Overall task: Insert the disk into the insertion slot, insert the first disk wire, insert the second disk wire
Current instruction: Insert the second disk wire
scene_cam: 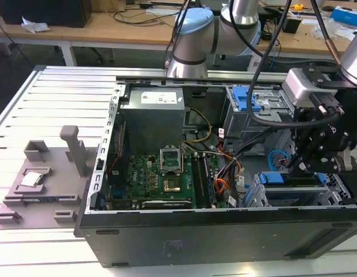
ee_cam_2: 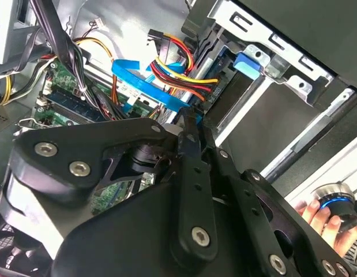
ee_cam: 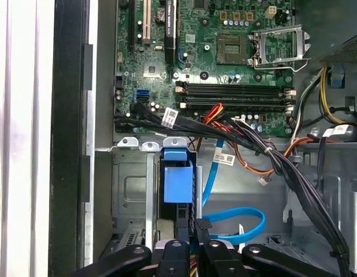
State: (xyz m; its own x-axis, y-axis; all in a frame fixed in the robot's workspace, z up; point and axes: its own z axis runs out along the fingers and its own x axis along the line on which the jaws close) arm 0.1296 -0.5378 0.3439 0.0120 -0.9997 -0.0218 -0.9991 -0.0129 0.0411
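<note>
Gripper [scene_cam: 318, 164] hides the disk [ee_cam: 177, 183] (seemingly slotted).

The claw [scene_cam: 316, 164] hangs over the insertion slot [scene_cam: 293, 193] (blue-edged).

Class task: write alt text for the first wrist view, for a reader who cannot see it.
The black claw hangs over an open computer case beside a blue flat cable and a blue plastic latch on a grey metal drive bay. Beyond lies the green motherboard, crossed by bundled black wires.
</note>
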